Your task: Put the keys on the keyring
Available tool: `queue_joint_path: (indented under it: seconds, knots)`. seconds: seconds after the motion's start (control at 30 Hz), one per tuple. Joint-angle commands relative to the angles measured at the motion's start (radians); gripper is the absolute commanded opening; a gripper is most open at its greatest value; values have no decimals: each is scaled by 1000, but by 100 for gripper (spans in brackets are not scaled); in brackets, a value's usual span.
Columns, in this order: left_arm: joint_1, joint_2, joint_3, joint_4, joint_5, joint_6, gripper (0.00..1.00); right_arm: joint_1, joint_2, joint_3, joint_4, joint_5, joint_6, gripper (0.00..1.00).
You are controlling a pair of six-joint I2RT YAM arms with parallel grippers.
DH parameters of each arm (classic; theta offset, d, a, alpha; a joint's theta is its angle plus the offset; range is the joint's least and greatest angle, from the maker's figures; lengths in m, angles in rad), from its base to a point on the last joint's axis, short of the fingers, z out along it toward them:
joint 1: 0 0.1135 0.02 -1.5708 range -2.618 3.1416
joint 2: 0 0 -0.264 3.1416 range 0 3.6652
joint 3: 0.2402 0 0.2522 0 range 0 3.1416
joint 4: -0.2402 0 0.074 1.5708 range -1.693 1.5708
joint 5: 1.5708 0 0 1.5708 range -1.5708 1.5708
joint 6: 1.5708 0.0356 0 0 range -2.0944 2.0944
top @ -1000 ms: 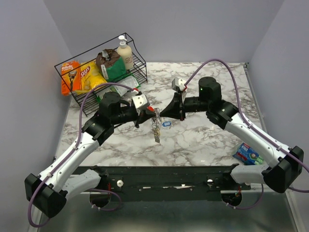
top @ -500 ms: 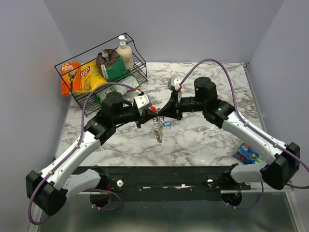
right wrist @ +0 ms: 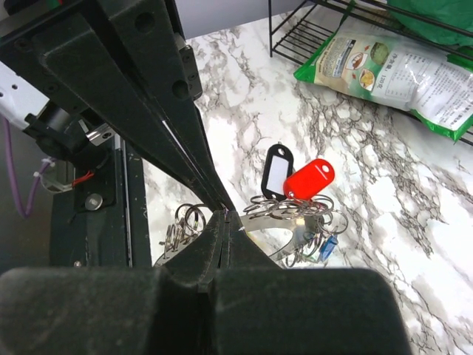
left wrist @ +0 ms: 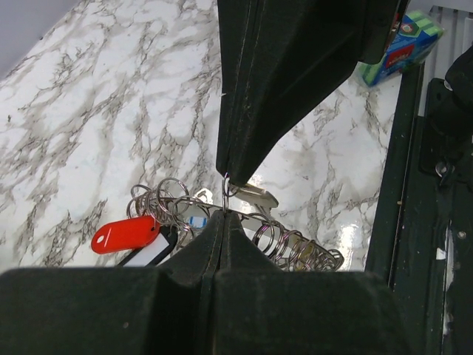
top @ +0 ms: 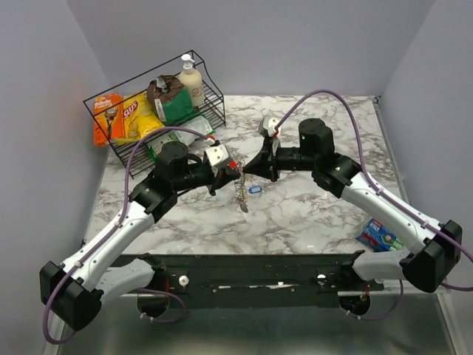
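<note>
The fingers of the left gripper (top: 224,172) and of the right gripper (top: 248,168) are meeting tip to tip over the marble table (top: 318,214) in the top view, both pressed closed. The keyring (top: 238,177) with its bunch of keys (top: 241,198) is dangling between them. Compared with one second ago, both tips are sitting slightly farther from the bases and the bunch is travelling with them. I judge they are repositioning the ring together, not yet threading a key. A blue key (top: 255,189) tag is lying just beside the bunch. In the left wrist view the two closed tips are pinching one thin wire loop from opposite sides, with a red tag (left wrist: 126,234) and many small rings (left wrist: 288,240) below. In the right wrist view a black tag (right wrist: 277,168) is lying beside the red one, and a green snack bag (right wrist: 377,66) is partly cut off. The fingers are hiding the pinch itself, so I cannot tell whether the coil is being spread or whether the blue tag is attached.
</note>
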Motion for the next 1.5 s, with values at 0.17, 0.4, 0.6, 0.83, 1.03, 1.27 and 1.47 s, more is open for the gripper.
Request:
queue_joint_path:
  seconds: [0.17, 0.4, 0.6, 0.83, 1.03, 1.27, 1.47]
  knots:
    - [-8, -51, -12, 61, 1, 2, 0, 4, -16, -10, 10, 47, 5, 0]
    - [-8, -67, -23, 76, 3, -1, 0, 4, -14, -22, 9, 67, 5, 1]
    - [-8, -96, -59, 161, 37, -12, 0, 4, 4, -19, 4, 57, 7, 0]
    - [-11, -120, -95, 219, 48, -24, 0, 4, 0, -24, 1, 51, 5, 1]
    - [-11, -137, -132, 296, 63, -38, 0, 3, 0, -33, 0, 24, 3, 6]
    - [-11, -131, -130, 291, 52, -32, 0, 4, -39, -56, 7, 57, -6, 31]
    - [-11, -129, -129, 278, 44, -24, 0, 4, -117, -122, 70, 212, 29, 66]
